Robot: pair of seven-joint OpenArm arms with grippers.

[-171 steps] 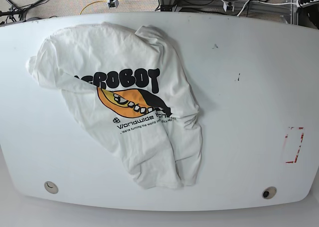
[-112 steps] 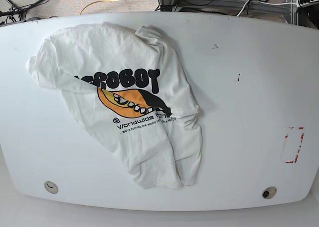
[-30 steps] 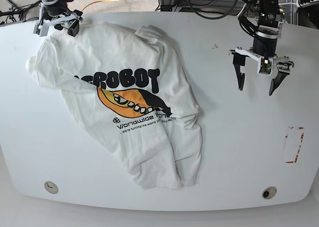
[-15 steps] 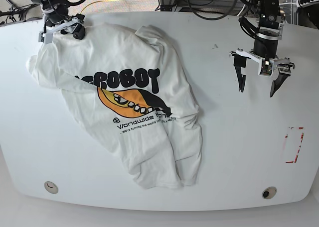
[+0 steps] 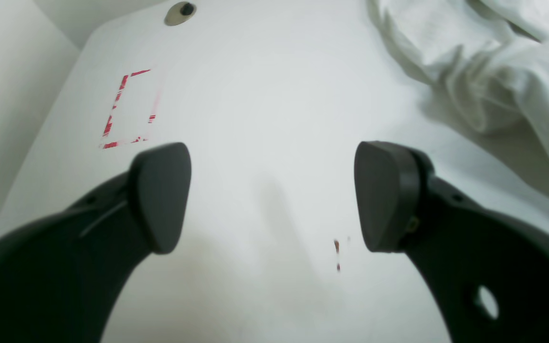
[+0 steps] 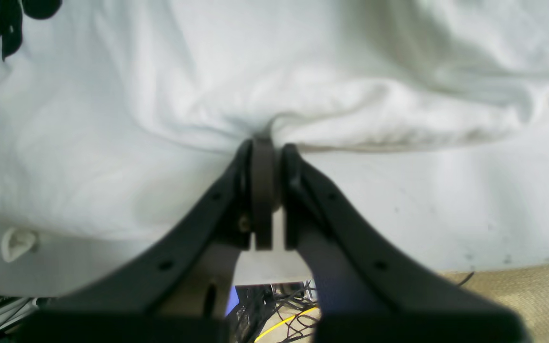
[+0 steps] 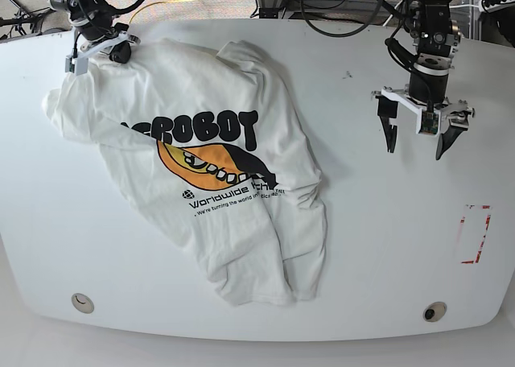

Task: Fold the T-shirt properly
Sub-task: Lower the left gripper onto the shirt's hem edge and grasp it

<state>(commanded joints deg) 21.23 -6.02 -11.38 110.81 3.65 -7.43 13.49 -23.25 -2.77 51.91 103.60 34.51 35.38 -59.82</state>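
Note:
The white T-shirt lies crumpled on the left half of the white table, print side up, showing black "ROBOT" lettering and an orange-and-black oval. My right gripper is at the shirt's far left corner. In the right wrist view it is shut on a pinch of the shirt's edge. My left gripper is open and empty over bare table, to the right of the shirt. In the left wrist view it has its pads wide apart, and the shirt's bunched edge shows at upper right.
A red rectangular mark is near the table's right edge and also shows in the left wrist view. Round holes sit near the front edge. Small dark specks mark the table. Cables lie on the floor behind.
Both arms have come into view. My right gripper came down onto the shirt's far left corner and closed on its edge. My left gripper shifted toward the table's front edge, still open.

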